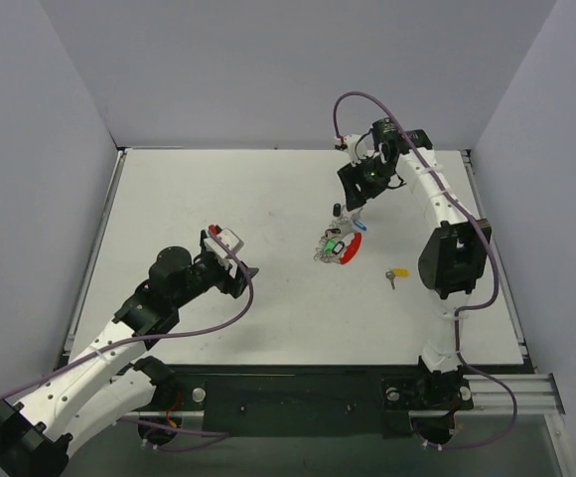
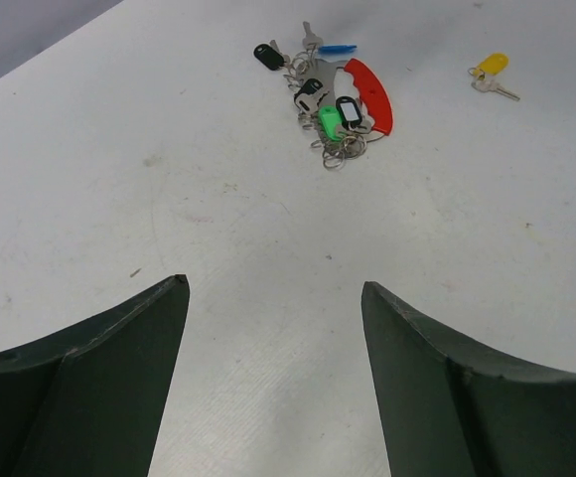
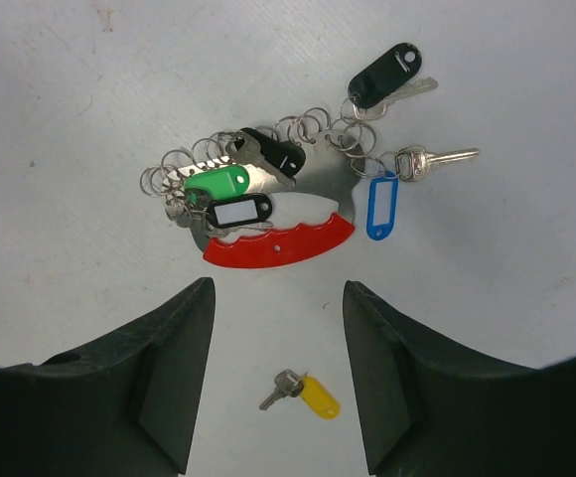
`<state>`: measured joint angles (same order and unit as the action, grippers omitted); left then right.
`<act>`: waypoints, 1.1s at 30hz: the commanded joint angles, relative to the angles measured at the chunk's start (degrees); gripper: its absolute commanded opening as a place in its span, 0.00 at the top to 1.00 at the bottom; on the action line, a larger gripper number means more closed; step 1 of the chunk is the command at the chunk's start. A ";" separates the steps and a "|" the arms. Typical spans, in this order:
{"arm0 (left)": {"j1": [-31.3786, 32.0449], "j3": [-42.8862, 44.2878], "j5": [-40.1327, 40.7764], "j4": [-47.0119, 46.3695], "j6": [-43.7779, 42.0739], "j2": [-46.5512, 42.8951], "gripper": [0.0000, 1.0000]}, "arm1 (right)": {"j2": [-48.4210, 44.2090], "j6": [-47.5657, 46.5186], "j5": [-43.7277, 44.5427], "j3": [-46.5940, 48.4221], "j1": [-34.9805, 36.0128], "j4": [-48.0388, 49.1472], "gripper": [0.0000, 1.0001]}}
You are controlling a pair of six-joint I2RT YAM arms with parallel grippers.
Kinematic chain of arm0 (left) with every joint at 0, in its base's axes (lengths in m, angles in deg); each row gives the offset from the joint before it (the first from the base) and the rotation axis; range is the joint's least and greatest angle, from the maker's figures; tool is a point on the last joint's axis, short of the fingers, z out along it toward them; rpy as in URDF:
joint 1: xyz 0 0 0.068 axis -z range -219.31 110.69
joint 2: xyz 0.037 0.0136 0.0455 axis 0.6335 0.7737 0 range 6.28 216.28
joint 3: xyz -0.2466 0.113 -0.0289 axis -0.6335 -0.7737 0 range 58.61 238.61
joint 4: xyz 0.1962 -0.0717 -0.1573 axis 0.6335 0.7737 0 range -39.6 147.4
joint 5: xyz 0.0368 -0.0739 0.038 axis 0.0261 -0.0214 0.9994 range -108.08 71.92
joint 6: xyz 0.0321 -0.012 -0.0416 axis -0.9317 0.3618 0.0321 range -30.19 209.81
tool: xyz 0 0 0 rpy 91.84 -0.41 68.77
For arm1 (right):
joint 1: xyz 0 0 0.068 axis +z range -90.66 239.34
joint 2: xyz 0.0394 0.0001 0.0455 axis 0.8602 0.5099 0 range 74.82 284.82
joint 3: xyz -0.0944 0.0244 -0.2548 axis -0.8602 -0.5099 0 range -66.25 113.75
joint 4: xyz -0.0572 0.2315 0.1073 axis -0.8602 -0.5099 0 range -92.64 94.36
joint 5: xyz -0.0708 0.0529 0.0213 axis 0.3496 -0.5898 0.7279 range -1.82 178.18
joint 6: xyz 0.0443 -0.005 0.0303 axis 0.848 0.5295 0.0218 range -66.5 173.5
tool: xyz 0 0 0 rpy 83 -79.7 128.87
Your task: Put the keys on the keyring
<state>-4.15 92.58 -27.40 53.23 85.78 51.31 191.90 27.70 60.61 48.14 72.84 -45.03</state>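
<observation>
The keyring (image 3: 280, 238), a red and silvery loop, lies flat on the table with several keys bunched on and around it. Among them are a green tag (image 3: 218, 183), a black tag with a white label (image 3: 236, 212) and a blue tag (image 3: 380, 206) at its right end. A black-tagged key (image 3: 385, 75) lies just beyond. One yellow-tagged key (image 3: 303, 391) lies alone on the table, apart from the ring (image 1: 343, 248). My right gripper (image 3: 278, 288) hovers open above the cluster, holding nothing. My left gripper (image 2: 273, 288) is open and empty, well short of the keyring (image 2: 372, 89).
The white table (image 1: 218, 199) is walled at the back and sides. A purple cable (image 1: 348, 99) loops above the right arm. The yellow key (image 1: 397, 274) lies close to the right arm's black elbow (image 1: 452, 258).
</observation>
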 commanded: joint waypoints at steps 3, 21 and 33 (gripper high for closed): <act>-0.27 1.35 0.27 0.24 -3.79 0.58 0.20 | 6.32 1.36 -3.16 8.75 0.30 -12.22 0.57; -0.26 0.92 0.97 0.07 -4.58 -0.56 0.21 | 11.85 2.42 21.48 4.70 19.11 -7.31 0.71; -0.26 0.30 0.00 -0.63 -5.20 -2.32 0.21 | 15.90 1.37 29.33 6.19 23.50 -7.22 0.70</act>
<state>-4.17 92.58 -27.05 54.08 81.61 49.96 206.89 29.25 85.11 51.64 95.22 -50.08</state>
